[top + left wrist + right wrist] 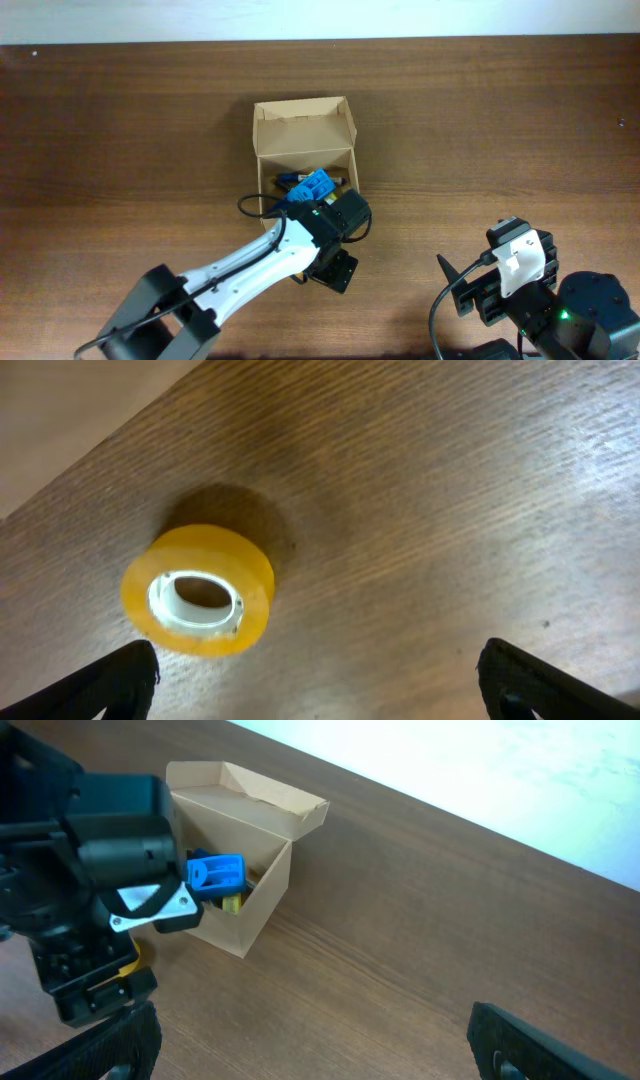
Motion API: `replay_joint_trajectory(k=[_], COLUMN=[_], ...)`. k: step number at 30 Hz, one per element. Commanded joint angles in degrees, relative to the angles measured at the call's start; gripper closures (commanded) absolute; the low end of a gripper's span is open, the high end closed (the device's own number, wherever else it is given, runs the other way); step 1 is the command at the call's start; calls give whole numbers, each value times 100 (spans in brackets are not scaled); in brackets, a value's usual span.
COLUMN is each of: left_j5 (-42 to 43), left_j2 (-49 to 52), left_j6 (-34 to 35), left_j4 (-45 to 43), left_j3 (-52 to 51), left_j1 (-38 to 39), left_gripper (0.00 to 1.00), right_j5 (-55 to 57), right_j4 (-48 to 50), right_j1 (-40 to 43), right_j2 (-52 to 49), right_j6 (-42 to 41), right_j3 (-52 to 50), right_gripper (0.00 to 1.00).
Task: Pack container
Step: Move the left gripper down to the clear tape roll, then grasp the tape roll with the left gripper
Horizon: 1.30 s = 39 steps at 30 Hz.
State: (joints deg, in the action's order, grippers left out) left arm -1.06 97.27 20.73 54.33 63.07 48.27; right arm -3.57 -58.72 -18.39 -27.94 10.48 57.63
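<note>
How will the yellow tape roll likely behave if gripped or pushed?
The tape roll lies flat, hole up, so a push should slide it rather than roll it; on edge it would probably roll. Its round glossy side may slip between the left fingers. It looks rigid and probably light.

Tan, unmarked container (pixel 303 128); bright blue item (pixel 311 186) inside; amber-yellow tape roll (pixel 205 548), white core; dark brown wood-grain table (pixel 520 120); white-and-black left arm (pixel 250 270).
</note>
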Motion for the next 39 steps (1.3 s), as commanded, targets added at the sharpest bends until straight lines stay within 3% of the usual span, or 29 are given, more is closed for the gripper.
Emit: replay_joint_trajectory(k=[1, 14, 18, 20, 31, 35, 39], left_j5=[-22, -15, 76, 173, 509, 492, 531], left_j2=[291, 796, 796, 796, 793, 789, 669], left_j6=[-96, -94, -90, -87, -90, -90, -87], left_j4=[-109, -466, -507, -649, -1154, -1198, -1193], left_j3=[-52, -116, -232, -380, -785, -785, -785], left_j1=[11, 4, 7, 7, 103, 273, 533], left_gripper=[0, 0, 11, 11, 61, 89, 98], right_j5=[-31, -31, -31, -31, -31, -31, -31], right_j4=[15, 15, 15, 15, 15, 15, 15], right_j1=[46, 46, 46, 46, 46, 46, 46], right_j2=[11, 11, 11, 11, 11, 11, 11], right_j6=[-48, -48, -48, -48, -48, -48, -48], right_j3=[-22, -22, -22, -22, -22, -22, -22], right_gripper=[1, 1, 1, 1, 1, 1, 1])
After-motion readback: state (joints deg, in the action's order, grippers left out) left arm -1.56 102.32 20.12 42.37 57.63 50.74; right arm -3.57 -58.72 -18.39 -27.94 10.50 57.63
